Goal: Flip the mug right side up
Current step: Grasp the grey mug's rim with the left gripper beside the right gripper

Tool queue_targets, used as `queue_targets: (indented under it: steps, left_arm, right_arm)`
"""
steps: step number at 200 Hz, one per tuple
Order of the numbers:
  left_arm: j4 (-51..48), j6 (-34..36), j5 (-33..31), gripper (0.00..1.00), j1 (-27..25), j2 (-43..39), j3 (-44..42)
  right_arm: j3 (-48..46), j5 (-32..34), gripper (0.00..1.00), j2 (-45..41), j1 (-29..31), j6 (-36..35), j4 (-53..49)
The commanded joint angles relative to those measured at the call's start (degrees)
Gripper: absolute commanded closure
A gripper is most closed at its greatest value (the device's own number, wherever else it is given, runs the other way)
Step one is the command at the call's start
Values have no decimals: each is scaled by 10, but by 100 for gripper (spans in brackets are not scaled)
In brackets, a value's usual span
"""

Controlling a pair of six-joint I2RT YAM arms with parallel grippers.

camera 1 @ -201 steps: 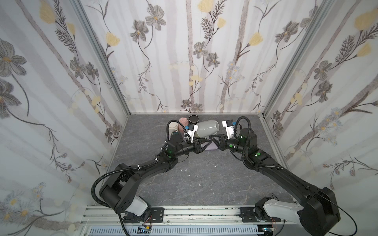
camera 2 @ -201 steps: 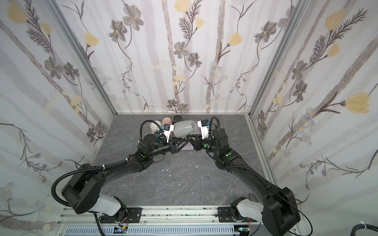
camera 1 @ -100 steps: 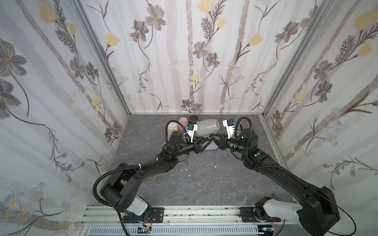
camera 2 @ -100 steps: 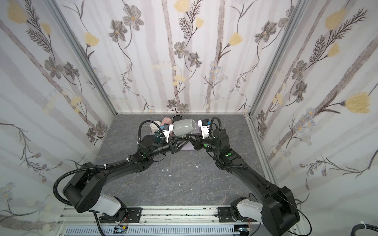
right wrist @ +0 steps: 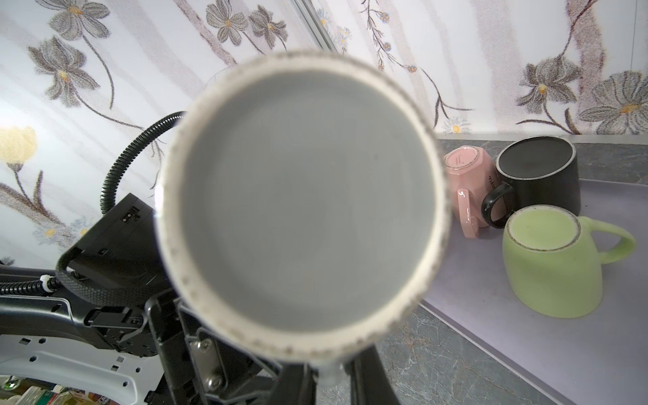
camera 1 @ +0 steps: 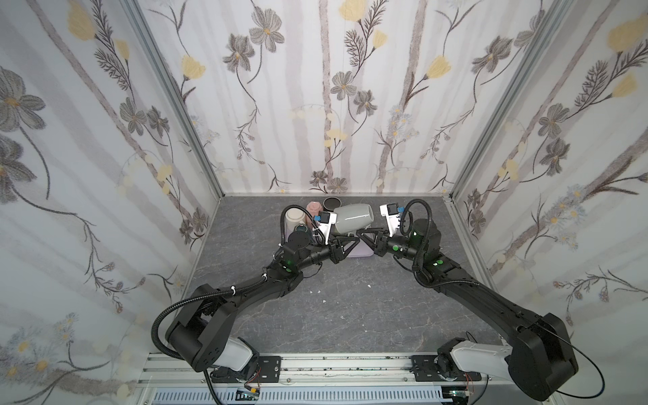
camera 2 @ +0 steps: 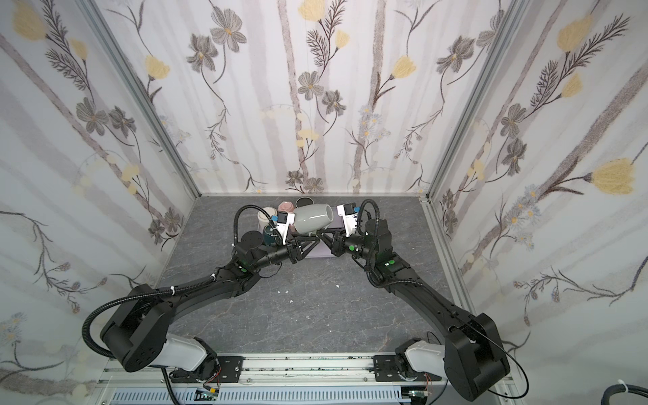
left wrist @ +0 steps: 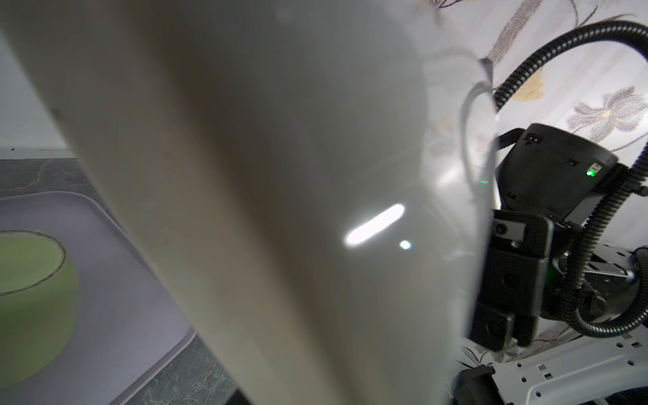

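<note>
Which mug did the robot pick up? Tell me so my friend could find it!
Look at the back of the grey table, where a lilac tray lies. The grey mug is right over that tray. The other mugs sit low down; only this one hangs in the air, tipped on its side.

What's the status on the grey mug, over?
Right gripper shut on grey mug, by handle. Left gripper beside it, grip unclear. Mug airborne, on its side. Green mug inverted on tray nearby.

Robot lab booth: floral-papered wall panels (camera 1: 315, 105), aluminium base rail (camera 1: 333, 364), grey marble-look tabletop (camera 1: 368, 315).
</note>
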Motion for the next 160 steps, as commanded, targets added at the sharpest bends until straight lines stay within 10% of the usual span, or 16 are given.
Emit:
queue_targets:
  steps: [1, 160]
  left_arm:
    - [41, 13, 21, 62, -2, -8, 3]
    - [53, 13, 12, 73, 0, -9, -3]
  right_arm:
    - [4, -10, 100, 11, 1, 0, 20]
    - [8, -7, 100, 38, -1, -14, 3]
